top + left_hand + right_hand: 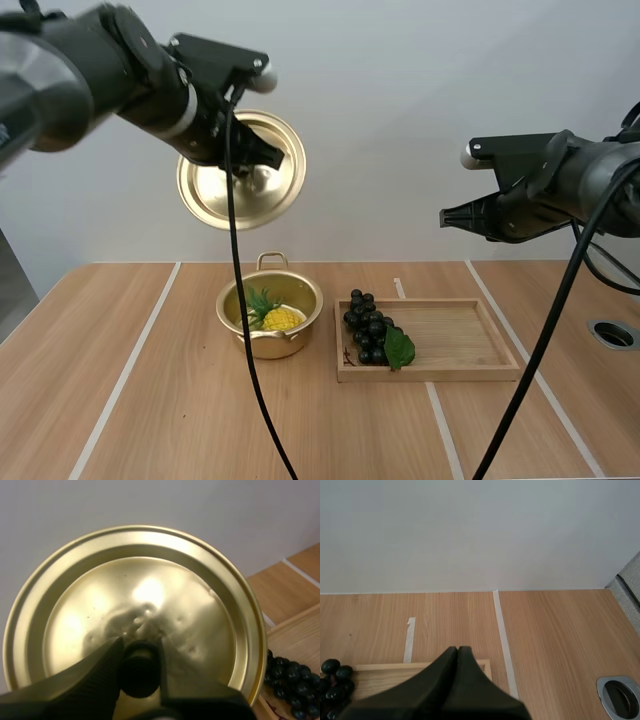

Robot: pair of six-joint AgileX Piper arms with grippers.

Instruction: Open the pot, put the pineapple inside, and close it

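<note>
The left hand (258, 154) is gripping the gold lid (215, 190) by its black knob (140, 672), holding it tilted high above the open pot (275, 347) on the table (150, 400). The pineapple (280, 319) is already lying inside, so closing looks like the step in hand. That likely means levelling the lid, centring it over the rim, lowering gently and minding the leafy crown near the rim. The right hand (447, 217), closed on nothing, is hovering above the wooden tray (460, 340), well apart.

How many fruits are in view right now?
2: the pineapple lies inside the open pot; the bunch of grapes sits at the left end of the wooden tray.
</note>
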